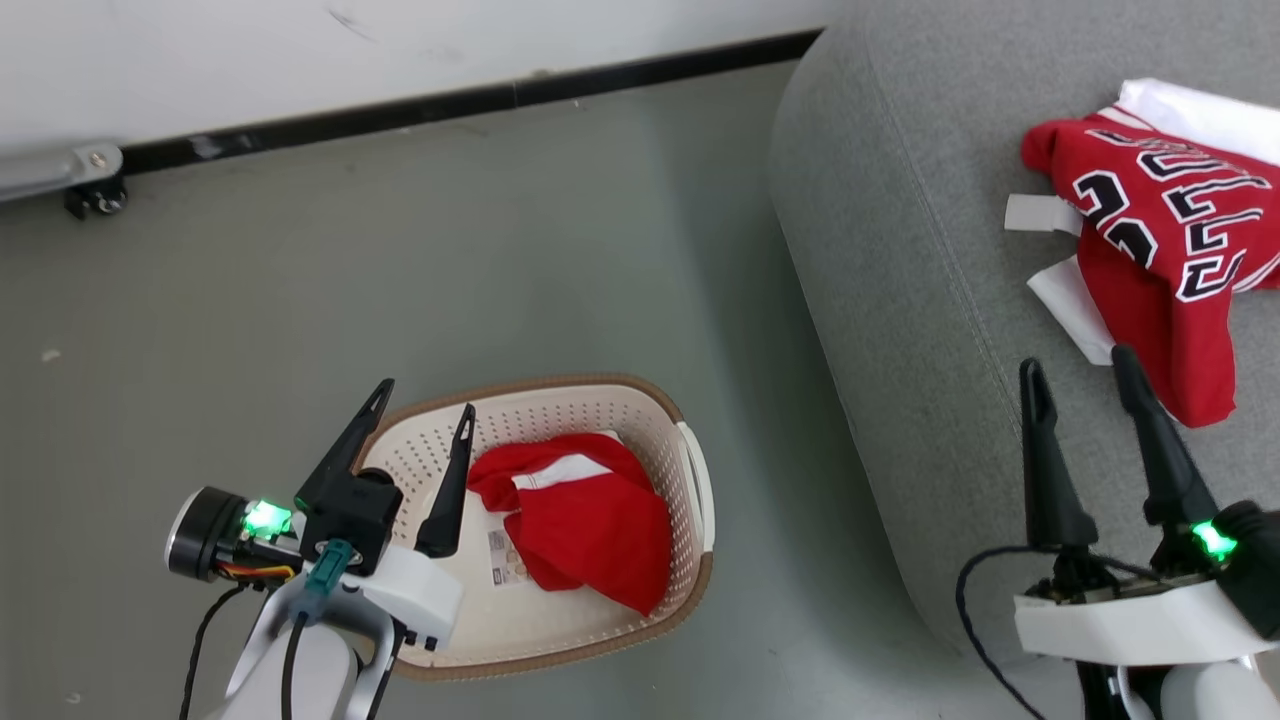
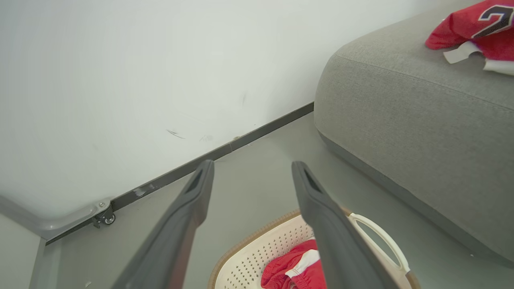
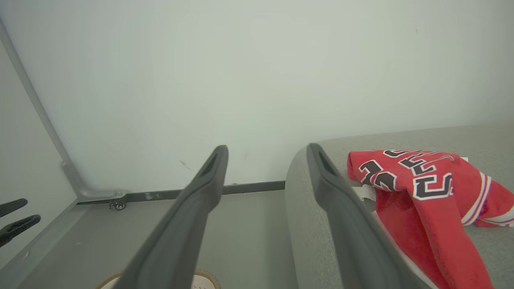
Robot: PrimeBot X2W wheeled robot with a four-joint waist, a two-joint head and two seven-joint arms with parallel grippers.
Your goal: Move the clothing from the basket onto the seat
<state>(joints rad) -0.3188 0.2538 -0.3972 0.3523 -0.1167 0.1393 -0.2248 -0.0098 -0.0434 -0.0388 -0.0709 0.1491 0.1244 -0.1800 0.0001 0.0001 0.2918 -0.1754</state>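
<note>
Grey floor carries the basket with 1 red striped garment inside; left hand and right hand gape empty, so the left hand probably reaches in next.

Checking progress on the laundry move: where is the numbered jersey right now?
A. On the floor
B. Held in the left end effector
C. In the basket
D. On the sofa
D: the jersey lies on the sofa, while the plain red garment is in the basket.
</note>
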